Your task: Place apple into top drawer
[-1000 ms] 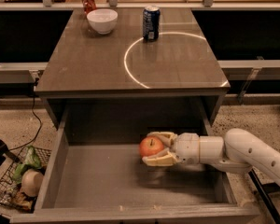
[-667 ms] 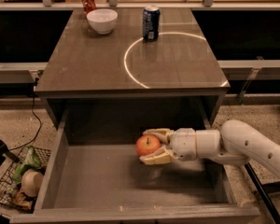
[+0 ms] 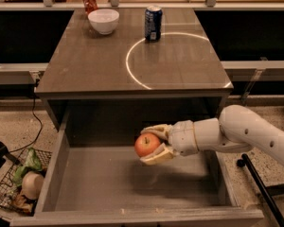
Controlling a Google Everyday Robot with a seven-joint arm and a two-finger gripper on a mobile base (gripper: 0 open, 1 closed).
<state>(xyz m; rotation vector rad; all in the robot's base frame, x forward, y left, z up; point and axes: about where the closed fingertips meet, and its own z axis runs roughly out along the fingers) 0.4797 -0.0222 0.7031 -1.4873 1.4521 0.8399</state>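
jaws are clamped on the apple top and bottom, holding it above the floor of the open top drawer, toward the back. white bowl and blue can sit on the surface above

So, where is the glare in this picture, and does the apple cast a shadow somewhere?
In the camera view, glare forms a bright ring on the table top, by the blue can; the gripper holds the apple over the open top drawer, and their soft shadow falls on the drawer bottom below.
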